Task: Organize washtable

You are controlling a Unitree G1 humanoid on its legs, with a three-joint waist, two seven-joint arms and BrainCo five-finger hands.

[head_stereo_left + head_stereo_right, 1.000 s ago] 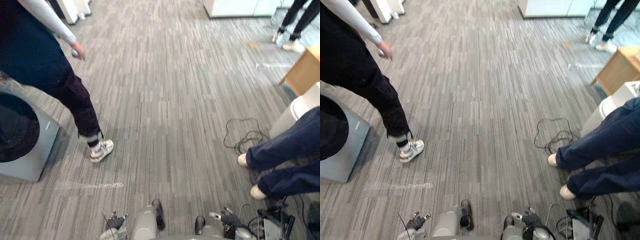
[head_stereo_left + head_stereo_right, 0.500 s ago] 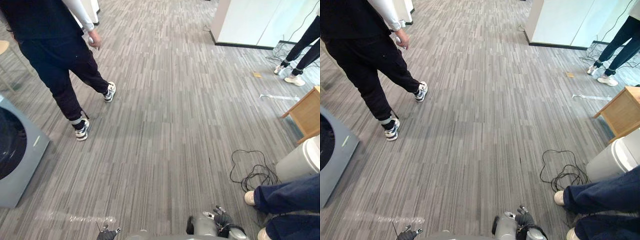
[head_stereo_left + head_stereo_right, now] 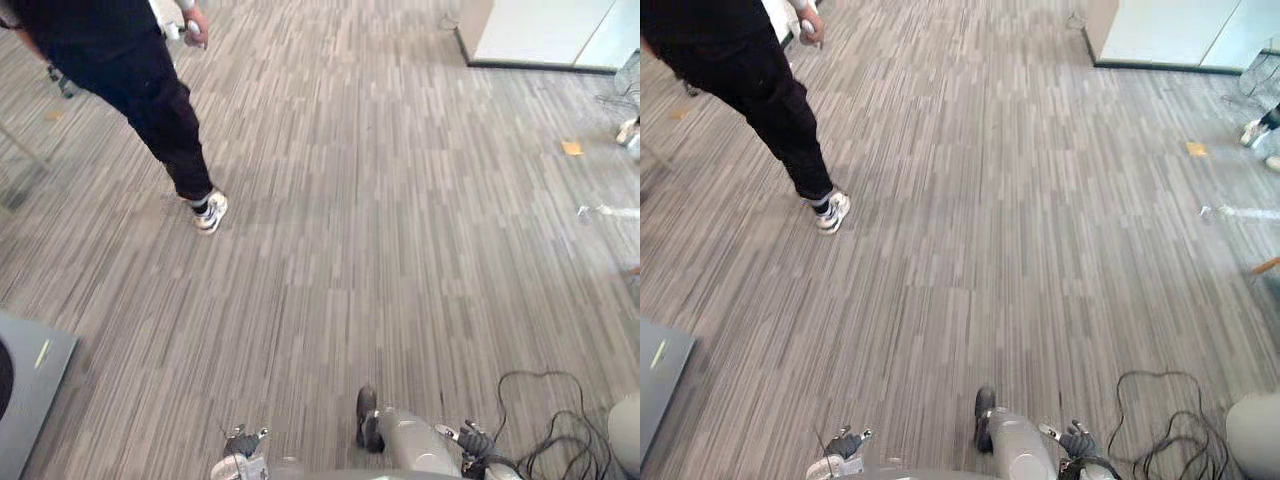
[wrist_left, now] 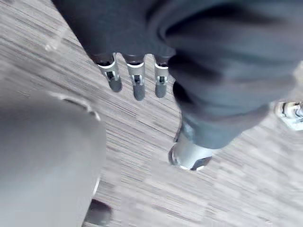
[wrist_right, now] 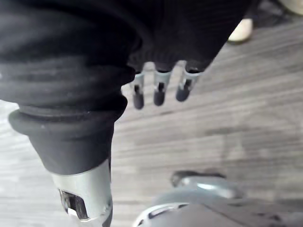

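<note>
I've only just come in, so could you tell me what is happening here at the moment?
Nothing is being handled yet. The robot looks down at grey carpet, its left hand and right hand hanging low, open and empty. A person in dark trousers is mid-stride ahead to its left. The organizing has not yet started.

Bright, even light w/ soft shadows

The left hand and right hand wear dark ribbed covers over silver, dark-tipped fingers.
</note>
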